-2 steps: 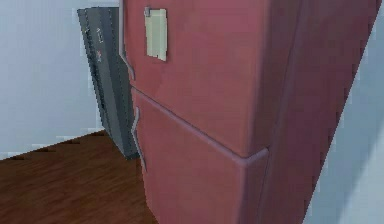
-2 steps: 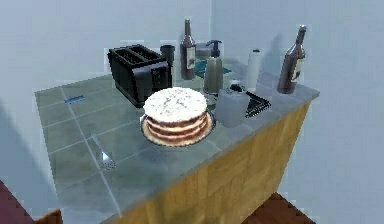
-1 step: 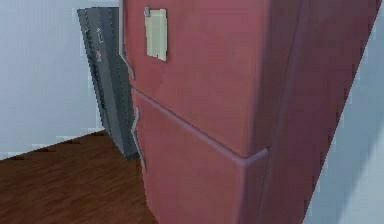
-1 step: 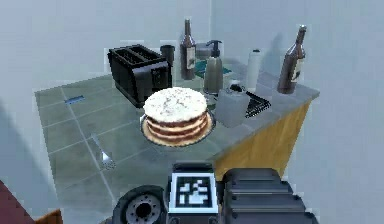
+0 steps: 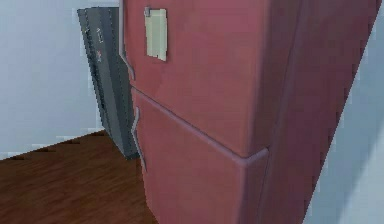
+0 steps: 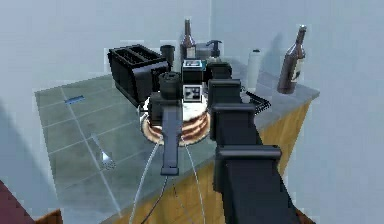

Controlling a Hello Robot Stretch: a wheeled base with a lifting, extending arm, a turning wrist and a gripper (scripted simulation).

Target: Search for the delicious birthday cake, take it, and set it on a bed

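Note:
In the arm side view a round cake with brown striped sides and a pale top sits on the grey tiled counter. My arm's dark bar rises from the bottom edge and reaches over the counter to it. The gripper and its white marker squares lie at the cake, with its dark body crossing the cake's left part. The cake rests on the counter at the gripper, so I cannot tell whether the gripper holds anything.
Behind the cake stand a black toaster, a dark cup, a dark bottle, a white roll and a brown bottle. In the forward view a red fridge stands close, with a dark grey door and wooden floor to its left.

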